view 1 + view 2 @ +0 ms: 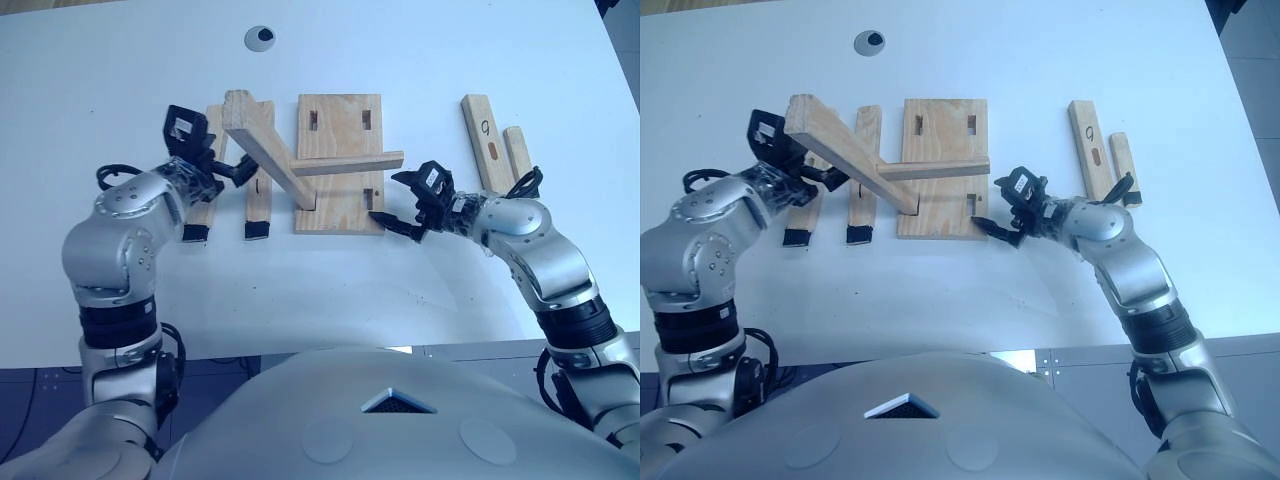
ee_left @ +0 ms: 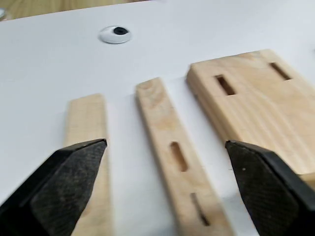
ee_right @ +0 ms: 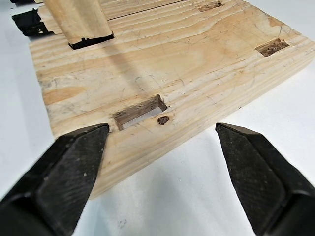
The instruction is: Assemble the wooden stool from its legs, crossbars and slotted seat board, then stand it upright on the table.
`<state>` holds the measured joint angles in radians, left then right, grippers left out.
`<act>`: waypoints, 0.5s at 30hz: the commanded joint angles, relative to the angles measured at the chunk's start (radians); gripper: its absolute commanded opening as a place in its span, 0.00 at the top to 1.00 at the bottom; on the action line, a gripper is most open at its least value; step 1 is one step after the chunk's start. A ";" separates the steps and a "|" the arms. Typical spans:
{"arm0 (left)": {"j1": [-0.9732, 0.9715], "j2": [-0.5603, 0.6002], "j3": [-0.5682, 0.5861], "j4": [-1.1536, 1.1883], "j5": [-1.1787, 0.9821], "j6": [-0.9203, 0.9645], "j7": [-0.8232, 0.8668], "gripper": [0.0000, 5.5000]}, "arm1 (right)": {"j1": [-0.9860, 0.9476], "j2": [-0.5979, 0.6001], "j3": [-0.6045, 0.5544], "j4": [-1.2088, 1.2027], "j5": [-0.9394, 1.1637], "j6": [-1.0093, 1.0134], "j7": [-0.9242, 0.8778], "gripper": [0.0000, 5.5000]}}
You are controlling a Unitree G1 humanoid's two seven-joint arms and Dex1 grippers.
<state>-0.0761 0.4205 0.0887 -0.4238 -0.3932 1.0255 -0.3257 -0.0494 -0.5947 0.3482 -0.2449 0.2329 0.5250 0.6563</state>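
Seat board (image 1: 340, 130): lies flat in the middle of the white counter (image 1: 450, 60), its four slots facing up.
Standing leg (image 1: 262, 140): its foot sits in the near-left slot of the seat board and it tilts away to the far left.
Crossbar (image 1: 350, 163): runs from the standing leg to the right, across the seat board; whether its end is plugged into the leg cannot be told.
Flat legs: two lie side by side on the counter just left of the seat board, one (image 1: 258, 205) beside it and the other (image 1: 197, 222) farther out, partly under the left arm; both have black caps on their near ends.
Slotted leg (image 1: 487, 140): lies flat on the right, well apart from the seat board, with a short bar (image 1: 517, 150) just beside it.
Left pincer (image 1: 212, 150): spread wide and holding nothing, above the two flat legs.
Right pincer (image 3: 162, 130): also spread wide and holding nothing, at the near-right corner of the seat board, facing the near-right slot.
Cable hole (image 1: 260, 38): a round grommet at the far side of the counter.
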 commanded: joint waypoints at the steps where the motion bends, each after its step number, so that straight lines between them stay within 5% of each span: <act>1: 0.025 -0.024 -0.023 -0.008 0.008 0.016 0.024 0.19 | 0.080 -0.006 0.052 0.072 -0.047 0.077 -0.007 0.27; 9: 0.139 -0.002 -0.098 -0.012 0.024 0.071 0.023 0.19 | 0.074 -0.002 0.052 0.084 -0.050 0.072 -0.013 0.27; 15: 0.178 -0.007 -0.089 -0.025 0.025 0.081 0.032 0.39 | 0.087 -0.001 0.043 0.075 -0.047 0.074 -0.026 0.27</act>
<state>0.0784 0.4106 -0.0014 -0.4523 -0.3729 1.0857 -0.3014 -0.0461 -0.5941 0.3489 -0.2425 0.2352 0.5239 0.6484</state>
